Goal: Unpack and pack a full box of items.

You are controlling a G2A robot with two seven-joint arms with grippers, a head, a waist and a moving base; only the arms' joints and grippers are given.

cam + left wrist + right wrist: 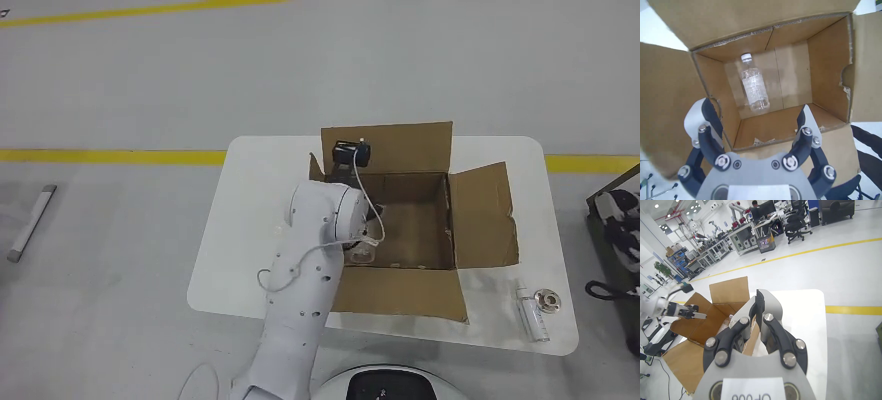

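Above the open cardboard box (829, 75), the left gripper (755, 103) hung with its jaws spread wide and empty, over the clear water bottle (754, 85), which lay on the box floor close to one side wall. The right gripper (758, 294) was pressed closed on nothing, beside the box. A sound pickup would probably call for a straight descent, the fingers straddling the bottle's midsection while staying off that wall.
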